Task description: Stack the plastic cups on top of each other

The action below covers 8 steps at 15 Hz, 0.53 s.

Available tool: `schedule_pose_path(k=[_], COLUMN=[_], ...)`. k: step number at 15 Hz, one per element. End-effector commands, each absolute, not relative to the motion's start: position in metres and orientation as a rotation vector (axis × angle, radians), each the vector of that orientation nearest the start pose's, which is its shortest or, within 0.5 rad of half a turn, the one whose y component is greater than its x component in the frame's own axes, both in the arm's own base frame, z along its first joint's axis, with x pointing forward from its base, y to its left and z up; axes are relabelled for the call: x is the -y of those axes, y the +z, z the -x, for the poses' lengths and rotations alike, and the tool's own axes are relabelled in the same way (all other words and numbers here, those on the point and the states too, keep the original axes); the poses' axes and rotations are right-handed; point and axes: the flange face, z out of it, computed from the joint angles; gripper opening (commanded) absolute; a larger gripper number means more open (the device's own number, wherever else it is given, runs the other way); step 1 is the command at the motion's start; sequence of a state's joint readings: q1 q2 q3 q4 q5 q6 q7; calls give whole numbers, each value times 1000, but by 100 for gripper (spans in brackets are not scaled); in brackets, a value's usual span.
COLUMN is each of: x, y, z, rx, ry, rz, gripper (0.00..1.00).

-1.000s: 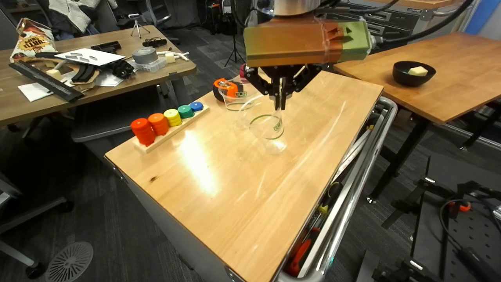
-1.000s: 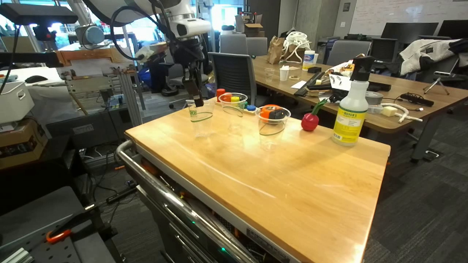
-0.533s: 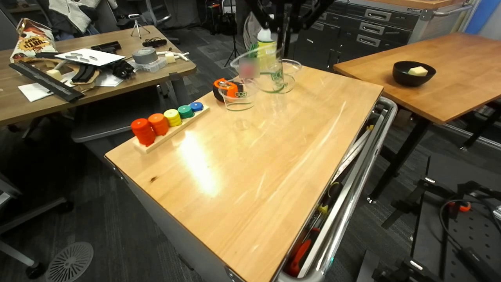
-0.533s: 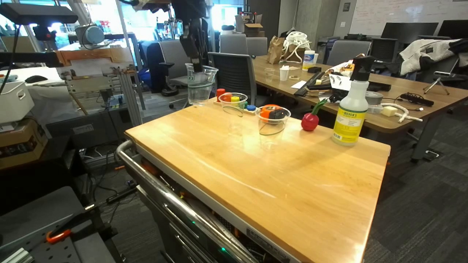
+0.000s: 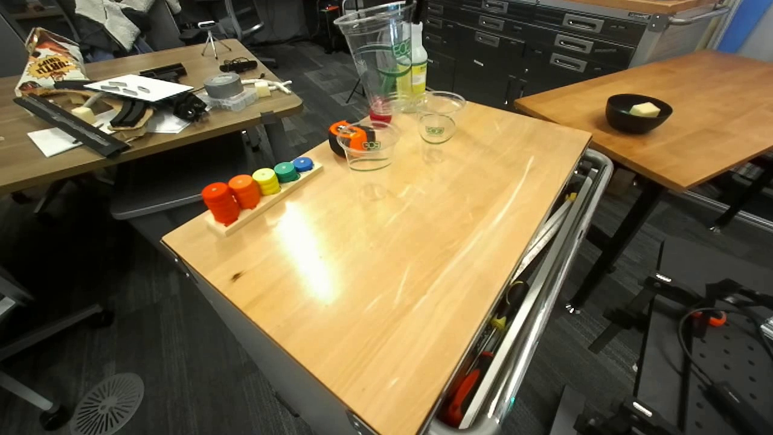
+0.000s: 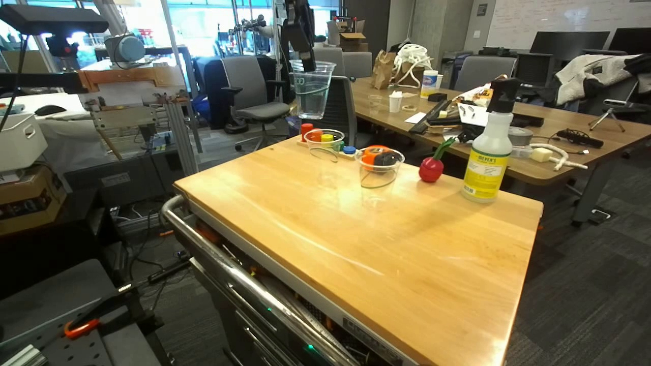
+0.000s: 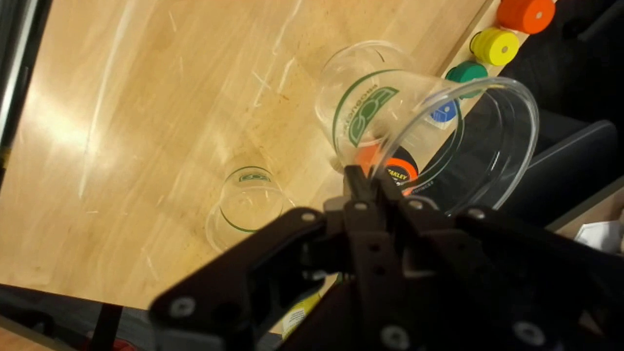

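While the upper edge is cutting off the arm in an exterior view, the hand (image 6: pixel 308 65) is pointing down there, its tips leaning slightly to the right. Its fingers (image 7: pixel 355 185) are standing close together and pinching the rim of a clear plastic cup (image 6: pixel 311 99). This held cup is hanging mouth-up in the air, above the surface (image 6: pixel 366 239). In both exterior views, two more cups are standing upright and apart, lower down: the left cup (image 6: pixel 325 152) near the rack of coloured discs (image 5: pixel 267 181), the right cup (image 6: pixel 377 180) closer to the spray bottle (image 6: pixel 487 168). Whether the held cup is hanging directly over the left cup, I am not able to tell.

The bases of both standing cups are blending into glare and reflections. In an exterior view, the tape measure (image 6: pixel 378 156) is showing through the right cup, partly blurring behind the plastic. In an exterior view with the toy radish (image 5: pixel 380 119) sitting at the far end, the top edge is cutting the hand off; the held cup is leaning, its rim reaching that edge, its clear walls partly veiling the radish and the bottle.

In the wrist view, the hand's dark linkages are filling the lower part, out of focus, and covering an edge of the right cup. Behind the held cup's walls, the left cup is proving hard to make out.
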<state>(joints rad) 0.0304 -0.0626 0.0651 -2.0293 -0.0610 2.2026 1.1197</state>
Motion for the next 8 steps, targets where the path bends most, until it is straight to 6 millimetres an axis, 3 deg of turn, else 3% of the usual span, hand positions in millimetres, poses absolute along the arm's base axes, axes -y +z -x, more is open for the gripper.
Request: schedule_pose_path(k=[1, 8], x=[-47, -52], y=[477, 417], z=[-583, -612], rx=[-1398, -1313], ry=[-383, -396], rz=[2650, 2692], gripper=[2, 2])
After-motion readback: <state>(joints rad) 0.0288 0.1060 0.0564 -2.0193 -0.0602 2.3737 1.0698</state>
